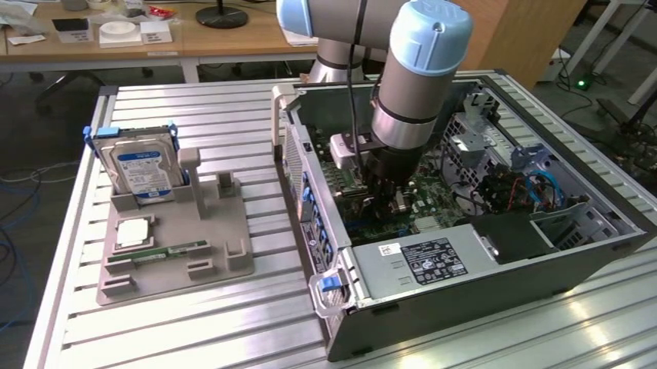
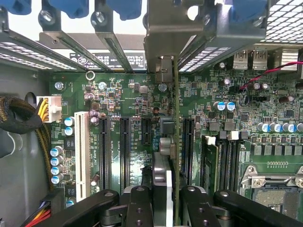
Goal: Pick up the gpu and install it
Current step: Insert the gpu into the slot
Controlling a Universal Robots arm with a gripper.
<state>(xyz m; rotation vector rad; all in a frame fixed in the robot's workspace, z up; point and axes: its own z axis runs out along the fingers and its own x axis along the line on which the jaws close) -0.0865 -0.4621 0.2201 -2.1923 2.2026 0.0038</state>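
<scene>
Inside the open computer case (image 1: 482,261), lying on its side on the slatted metal table (image 1: 205,323), the arm reaches straight down toward the green circuit board (image 2: 123,99). The claw (image 1: 385,201) is clenched on the gpu (image 2: 175,137): in the wrist view the thin card stands on edge between the two black fingers (image 2: 142,205), running away from the camera toward the rear wall of the case, and its silvery end bracket (image 2: 165,35) rises at the row of rear slot openings. The card's lower edge sits right at the board, in line with the long black slots (image 2: 124,151), beside another upright slot on its far side; whether it is fully seated in a slot cannot be told. Blue clips (image 2: 123,7) line the top of the rear openings. A bundle of yellow and black wires (image 2: 45,111) plugs into the board near the case wall.

In the exterior view, a grey holder tray (image 1: 175,246) lies on the table toward the exterior view's left, well apart from the case. A silver hard drive (image 1: 141,171) with a blue-white label stands upright in the tray's far end, and a narrow green memory stick (image 1: 169,250) stands on its long edge near its middle. A grey power supply box (image 1: 421,261) with a black label fills the near corner of the case.
</scene>
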